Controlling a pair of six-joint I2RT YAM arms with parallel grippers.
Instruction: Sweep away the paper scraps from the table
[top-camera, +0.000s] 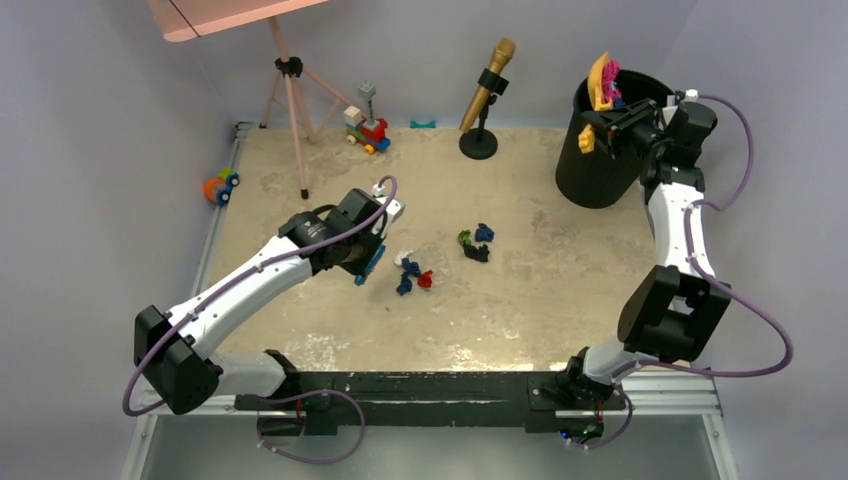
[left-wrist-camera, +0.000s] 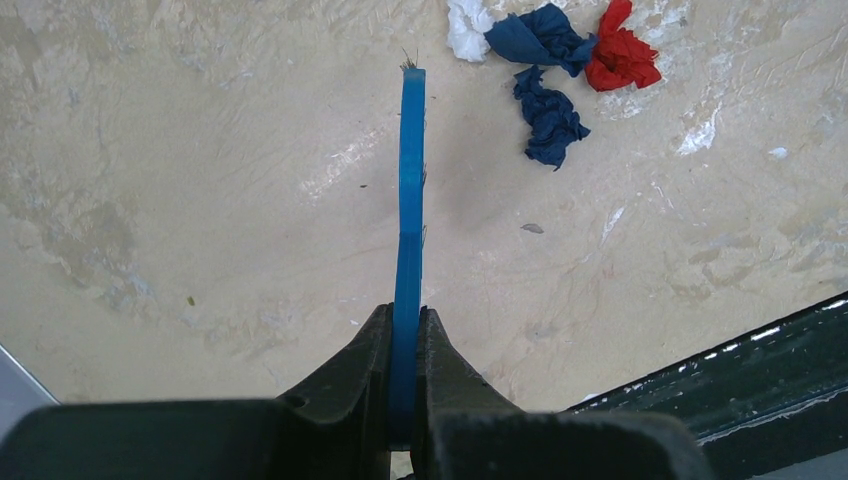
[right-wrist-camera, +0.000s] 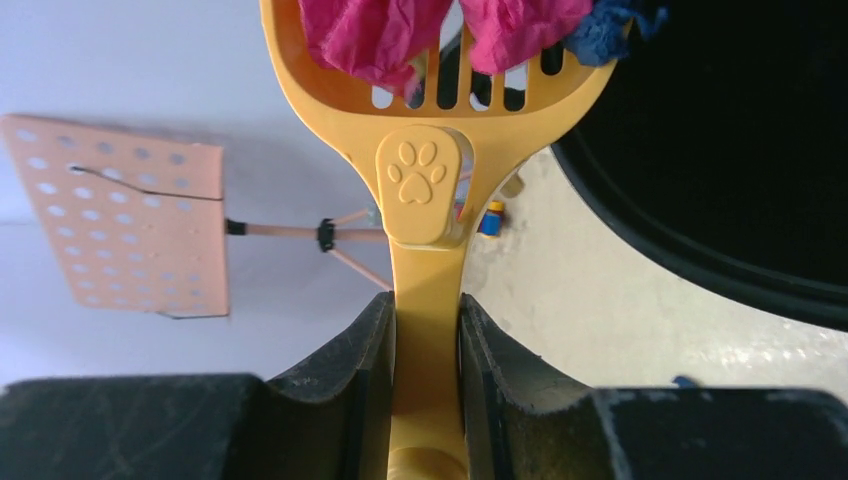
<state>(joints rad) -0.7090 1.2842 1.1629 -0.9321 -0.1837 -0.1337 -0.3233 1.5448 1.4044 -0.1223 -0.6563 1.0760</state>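
Note:
My left gripper (top-camera: 366, 262) is shut on a thin blue brush (left-wrist-camera: 410, 180), held edge-on well above the beige table (top-camera: 560, 300), left of a cluster of paper scraps (top-camera: 412, 274): white, navy and red wads (left-wrist-camera: 560, 60). A second cluster of green and navy scraps (top-camera: 476, 243) lies further right. My right gripper (top-camera: 610, 128) is shut on the handle of a yellow scoop (right-wrist-camera: 425, 190), raised at the rim of the black bin (top-camera: 600, 160). Pink and blue scraps (right-wrist-camera: 380, 30) sit in the scoop.
A microphone on a round stand (top-camera: 483, 100) stands at the back centre. A toy block train (top-camera: 368, 128) sits at the back left. A pink tripod stand (top-camera: 292, 90) rises at the left. An orange-and-blue toy car (top-camera: 220, 186) lies off the left rail.

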